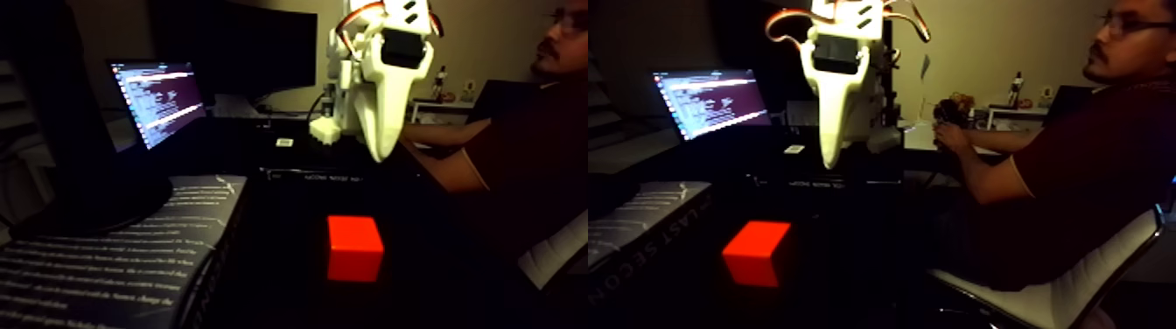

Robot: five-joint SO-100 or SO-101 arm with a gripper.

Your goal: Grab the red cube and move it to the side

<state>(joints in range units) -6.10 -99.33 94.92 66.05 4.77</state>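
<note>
The fixed view is one wide picture with two side-by-side halves. The red cube (355,248) rests on the dark table in the left half and appears again as the red cube (757,252) in the right half. My white gripper (381,156) hangs well above and behind the cube, pointing down, with nothing touching the cube. Only one broad tapering jaw face is turned toward the camera, so the gap between the jaws is hidden. Nothing is visible in its grasp.
A closed book (114,254) lies left of the cube, with a lit laptop (157,101) behind it. A seated person (1050,157) is at the right, forearm resting on the table behind the arm. A white chair (1059,289) stands at the right edge.
</note>
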